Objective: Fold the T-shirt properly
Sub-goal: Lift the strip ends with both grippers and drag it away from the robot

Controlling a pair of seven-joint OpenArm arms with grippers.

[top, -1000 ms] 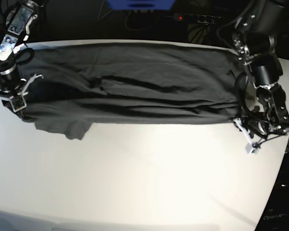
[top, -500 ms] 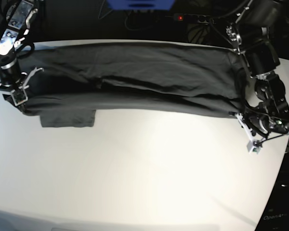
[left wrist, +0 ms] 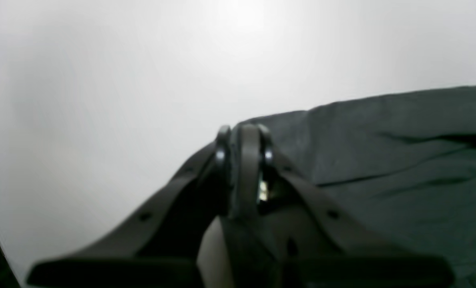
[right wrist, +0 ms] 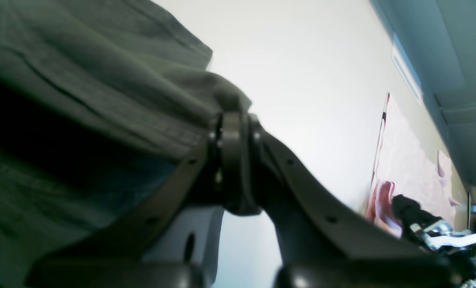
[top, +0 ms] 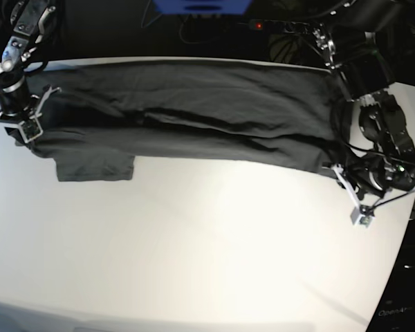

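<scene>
The left claw [left wrist: 242, 138], at the right edge of the base view, is pressed together on a corner of the T-shirt [top: 187, 114]; the right claw [right wrist: 231, 128], at upper left, pinches the opposite end. The shirt lies stretched as a long dark band across the top of the white tabletop [top: 207, 249], one sleeve hanging down at lower left. If either pinch is shallow, the soft cloth could slip out, or uneven pulling could skew the fold. Beyond the tabletop's far edge the room is dark, with cables.
</scene>
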